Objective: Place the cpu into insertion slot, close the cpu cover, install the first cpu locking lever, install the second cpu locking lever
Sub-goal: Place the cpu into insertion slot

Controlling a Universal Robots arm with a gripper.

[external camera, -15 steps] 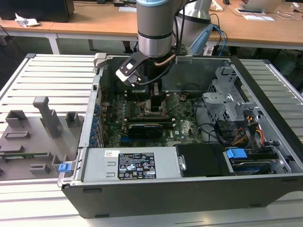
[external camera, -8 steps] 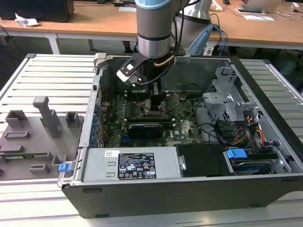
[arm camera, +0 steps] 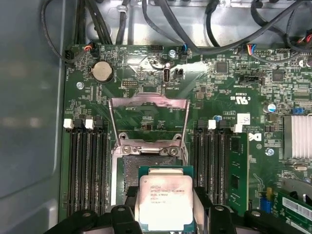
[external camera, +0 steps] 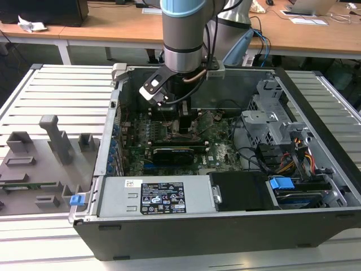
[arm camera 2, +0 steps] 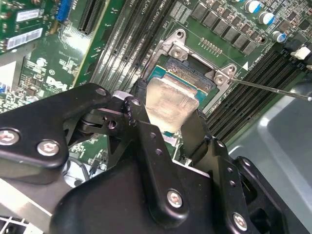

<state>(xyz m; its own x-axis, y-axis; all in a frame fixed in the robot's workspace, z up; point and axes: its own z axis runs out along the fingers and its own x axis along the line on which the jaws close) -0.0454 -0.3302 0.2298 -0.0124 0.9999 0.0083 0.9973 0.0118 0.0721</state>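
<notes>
My gripper is shut on the cpu, a flat square chip with a dull silver top, gripped by two opposite edges. In the first wrist view the cpu hangs between the black fingers, just short of the open insertion slot and partly overlapping its near edge. The cpu cover, a thin metal frame with a square window, stands swung open beyond the slot. A thin locking lever sticks out free beside the slot. In the exterior view my gripper reaches down into the computer case.
Black memory slots flank the insertion slot on both sides. A long black card, a power supply, a drive cage and cables crowd the case. A grey fixture tray lies at the exterior view's left.
</notes>
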